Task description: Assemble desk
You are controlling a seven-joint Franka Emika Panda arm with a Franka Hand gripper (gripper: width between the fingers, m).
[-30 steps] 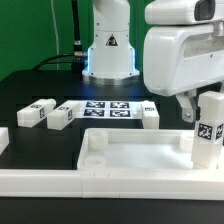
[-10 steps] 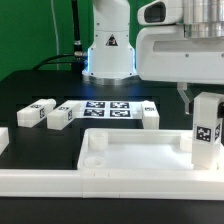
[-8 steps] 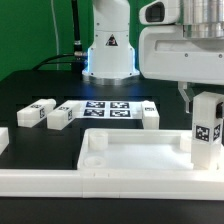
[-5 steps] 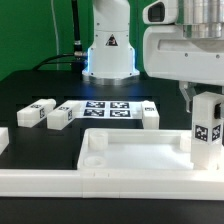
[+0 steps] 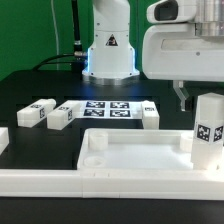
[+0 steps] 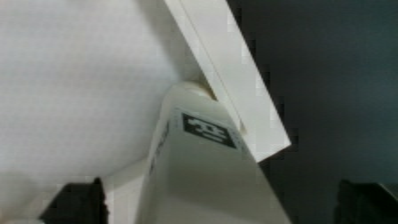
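Note:
The white tabletop (image 5: pixel 130 152) lies rim-up near the front of the exterior view. A tagged leg block (image 5: pixel 208 130) stands upright in its corner at the exterior view's right. My gripper (image 5: pixel 203 100) hangs over the block's top, and one dark finger (image 5: pixel 181 98) shows clear of its side. In the wrist view the leg block (image 6: pixel 205 165) runs between the two fingertips (image 6: pixel 71 203), with a gap on each side. The gripper (image 6: pixel 221 208) is open and holds nothing. The tabletop's rim (image 6: pixel 222 70) crosses behind the block.
Three loose leg blocks (image 5: pixel 38 112), (image 5: pixel 60 116), (image 5: pixel 149 115) lie on the black table round the marker board (image 5: pixel 105 108). The robot's base (image 5: pixel 108 50) stands behind them. A long white rail (image 5: pixel 50 185) runs along the front.
The jaws have stayed open over the leg block, which stays upright in the tabletop's corner. The gripper body has turned.

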